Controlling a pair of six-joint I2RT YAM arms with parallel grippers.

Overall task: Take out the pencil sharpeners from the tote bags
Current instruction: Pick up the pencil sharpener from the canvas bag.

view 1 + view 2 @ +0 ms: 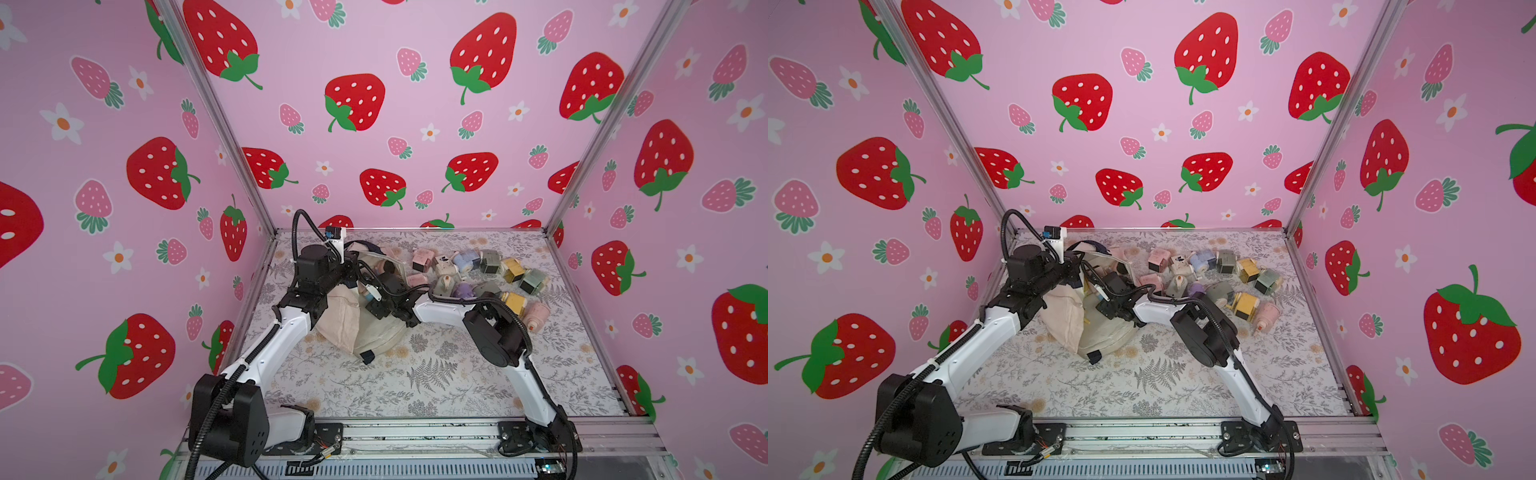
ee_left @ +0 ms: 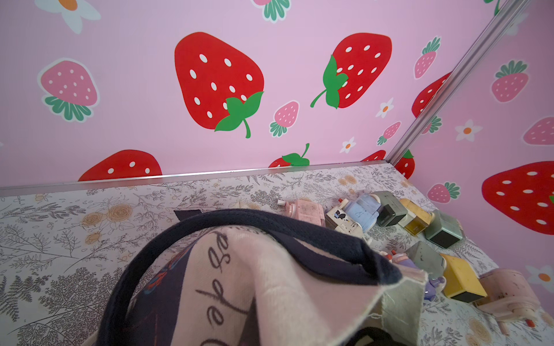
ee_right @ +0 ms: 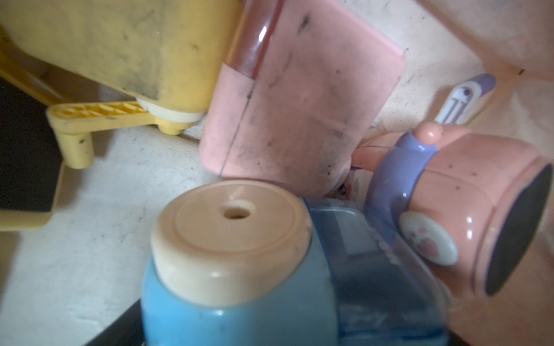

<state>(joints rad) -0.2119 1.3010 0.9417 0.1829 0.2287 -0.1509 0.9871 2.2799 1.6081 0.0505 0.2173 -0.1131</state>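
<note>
The cream tote bag [image 1: 374,328] [image 1: 1100,332] lies at the table's back left, its mouth lifted. My left gripper [image 1: 353,266] is at the bag's rim, shut on the fabric; in the left wrist view the lettered canvas [image 2: 269,284] and navy handle [image 2: 269,221] hide the fingers. My right gripper [image 1: 384,272] reaches into the bag's mouth, its jaws hidden. Inside, the right wrist view shows a blue pencil sharpener [image 3: 239,284] closest, with a pink one [image 3: 299,104], a yellow one [image 3: 120,45] and a purple-banded pink one [image 3: 479,194] beyond.
Several loose sharpeners [image 1: 465,262] [image 1: 1204,259] [image 2: 364,209] lie in a heap at the back right of the floral table, a pink one [image 1: 538,316] nearest the front. Strawberry walls with aluminium posts [image 1: 582,187] close off three sides. A metal rail [image 1: 415,432] runs along the front.
</note>
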